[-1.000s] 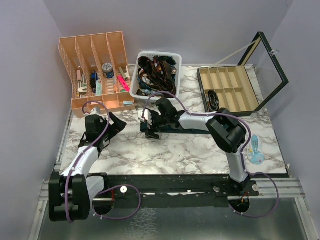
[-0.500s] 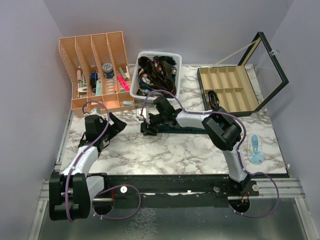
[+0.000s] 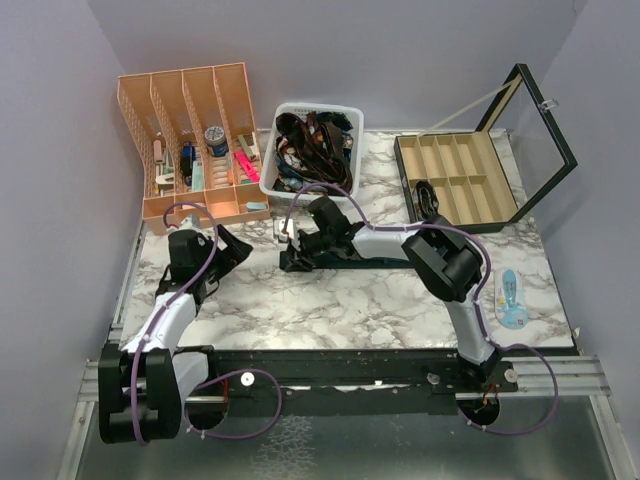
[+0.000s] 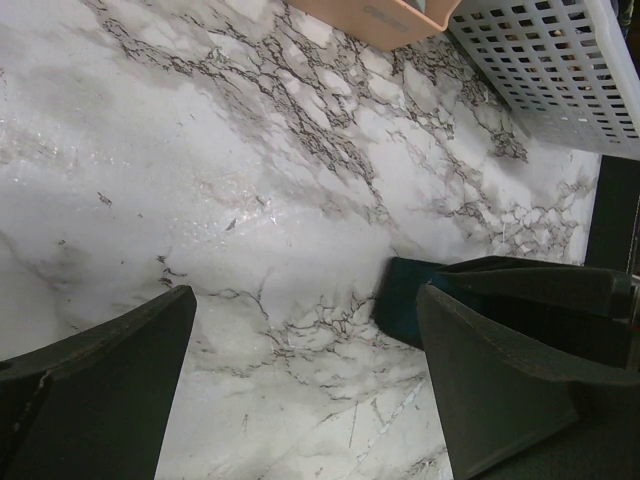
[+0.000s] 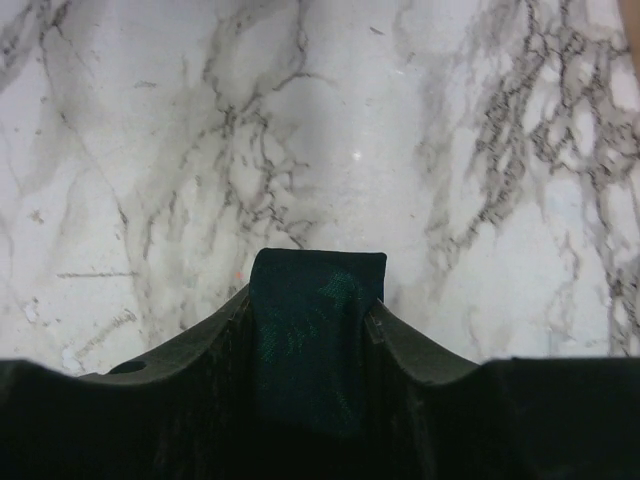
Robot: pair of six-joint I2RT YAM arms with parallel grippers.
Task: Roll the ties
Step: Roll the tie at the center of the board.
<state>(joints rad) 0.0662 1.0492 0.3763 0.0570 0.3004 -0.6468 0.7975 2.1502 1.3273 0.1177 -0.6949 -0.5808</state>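
A dark teal-navy tie (image 3: pixel 380 263) lies flat across the middle of the marble table, under my right arm. Its squared end (image 5: pixel 318 275) pokes out between the fingers of my right gripper (image 5: pixel 313 302), which press on both its edges. In the top view that gripper (image 3: pixel 290 258) is low at the tie's left end. My left gripper (image 3: pixel 235 250) hovers a little to the left, open and holding nothing (image 4: pixel 305 300). The tie's end (image 4: pixel 400 300) shows beside its right finger.
A white basket (image 3: pixel 270 185) heaped with more ties stands at the back centre. An orange desk organiser (image 3: pixel 190 140) is at the back left. An open compartment box (image 3: pixel 460 180) with a raised lid is at the back right. A small blue object (image 3: pixel 510 298) lies near the right edge.
My right gripper has slid left along the tie and its jaws have come together on the tie's end. The left arm has not moved.
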